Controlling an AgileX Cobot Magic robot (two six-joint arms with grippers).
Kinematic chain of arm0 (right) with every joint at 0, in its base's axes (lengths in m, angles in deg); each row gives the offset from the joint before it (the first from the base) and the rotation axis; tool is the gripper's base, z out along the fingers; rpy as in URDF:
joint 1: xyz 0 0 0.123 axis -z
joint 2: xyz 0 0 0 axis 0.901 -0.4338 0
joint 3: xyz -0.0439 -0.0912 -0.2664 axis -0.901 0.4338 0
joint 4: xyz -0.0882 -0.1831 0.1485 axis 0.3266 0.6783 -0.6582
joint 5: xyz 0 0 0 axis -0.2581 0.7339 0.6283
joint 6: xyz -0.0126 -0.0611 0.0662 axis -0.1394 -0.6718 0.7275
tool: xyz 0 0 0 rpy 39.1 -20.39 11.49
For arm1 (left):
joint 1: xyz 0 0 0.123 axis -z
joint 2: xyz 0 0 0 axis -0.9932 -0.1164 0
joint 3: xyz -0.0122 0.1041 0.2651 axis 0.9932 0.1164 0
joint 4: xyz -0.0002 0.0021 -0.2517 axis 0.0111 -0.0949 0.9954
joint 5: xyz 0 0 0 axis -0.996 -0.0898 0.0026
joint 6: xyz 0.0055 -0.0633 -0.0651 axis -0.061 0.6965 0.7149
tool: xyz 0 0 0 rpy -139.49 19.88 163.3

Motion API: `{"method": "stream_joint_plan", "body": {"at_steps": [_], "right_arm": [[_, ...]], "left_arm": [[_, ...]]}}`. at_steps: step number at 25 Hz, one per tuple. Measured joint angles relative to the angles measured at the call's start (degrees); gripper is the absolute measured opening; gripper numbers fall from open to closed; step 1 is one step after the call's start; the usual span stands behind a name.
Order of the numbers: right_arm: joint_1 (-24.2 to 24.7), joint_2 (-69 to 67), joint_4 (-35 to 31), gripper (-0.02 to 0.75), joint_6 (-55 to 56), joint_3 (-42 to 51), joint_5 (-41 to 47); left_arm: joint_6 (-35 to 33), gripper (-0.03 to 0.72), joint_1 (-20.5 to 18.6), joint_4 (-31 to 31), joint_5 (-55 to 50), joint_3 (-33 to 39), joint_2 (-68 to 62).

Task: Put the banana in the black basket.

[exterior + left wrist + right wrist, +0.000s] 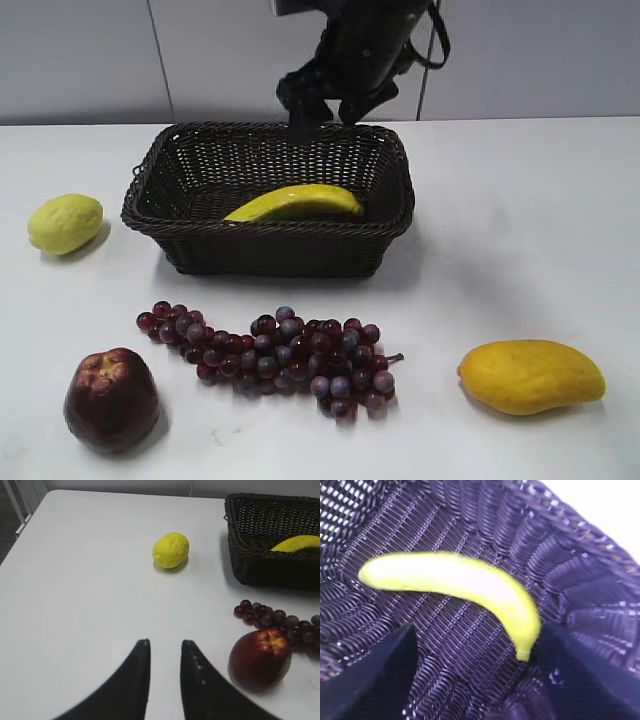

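Observation:
The banana (296, 201) is bright yellow and curved, and lies on the floor of the black basket (150, 195). In the right wrist view the banana (460, 582) lies free on the basket's weave (470, 645). My right gripper (477, 645) is open and empty just above it, with one tip beside the banana's end. In the exterior view the right gripper (322, 112) hangs over the basket's far rim. My left gripper (162, 645) is part open and empty, high over bare table far to the left; the basket (260, 572) and banana (299, 543) show at upper right.
A pale-yellow lemon (65, 223) lies left of the basket. A bunch of red grapes (280, 355) lies in front of it. A dark red apple (111, 398) sits at front left and a mango (531, 375) at front right.

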Motion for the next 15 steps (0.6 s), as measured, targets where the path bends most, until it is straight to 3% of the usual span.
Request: {"method": "stream_joint_plan", "body": {"at_steps": [10,15], "right_arm": [[0.65,15.72,11.8,0.593,3.56,-0.46,8.74],[1.38,26.3,15.43,0.593,6.21,5.56,12.19]], "left_arm": [[0.0,0.204,0.0,0.0,0.0,0.0,0.0],[0.0,0.204,0.0,0.0,0.0,0.0,0.0]]}}
